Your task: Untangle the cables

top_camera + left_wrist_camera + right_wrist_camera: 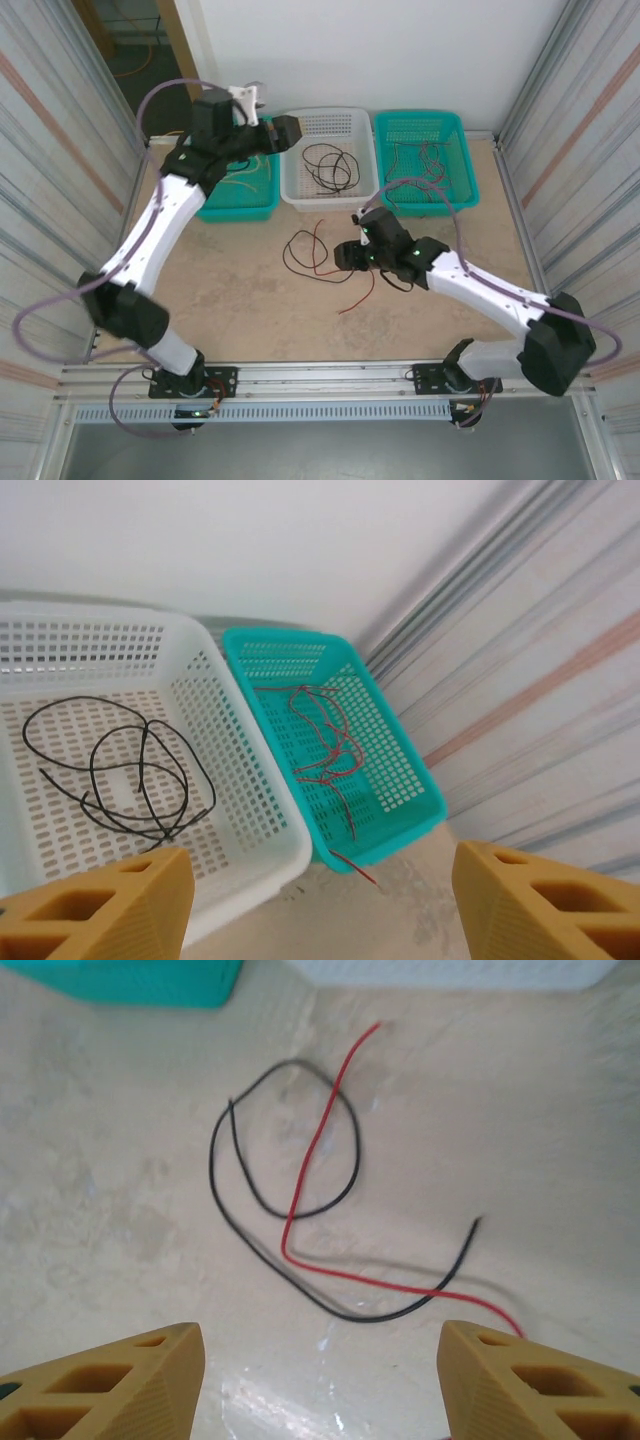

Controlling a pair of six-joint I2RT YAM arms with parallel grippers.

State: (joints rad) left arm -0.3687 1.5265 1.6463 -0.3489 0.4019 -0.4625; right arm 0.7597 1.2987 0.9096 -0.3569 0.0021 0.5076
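Left teal basket (240, 209): tan cables (245, 180) inside. Left gripper (320, 890) above it, jaws wide, empty. White basket (250, 780): black cables (130, 775) coiled inside. Table (120, 1240), in front: loose black cable (213, 1165) and loose red cable (290, 1230) lie crossed. Right gripper (320, 1360) hovers over them, jaws wide, empty. Right teal basket (400, 780): red cables (325, 740) inside.

Three baskets in a row along the far edge of the table (230, 290): left basket (240, 205), middle basket (250, 810), right basket (400, 770). Each holds cables: left cables (245, 180) (partly under the arm), middle cables (120, 775), right cables (325, 745). Loose cables (288, 1235) lie crossed on the table in front of the middle basket.
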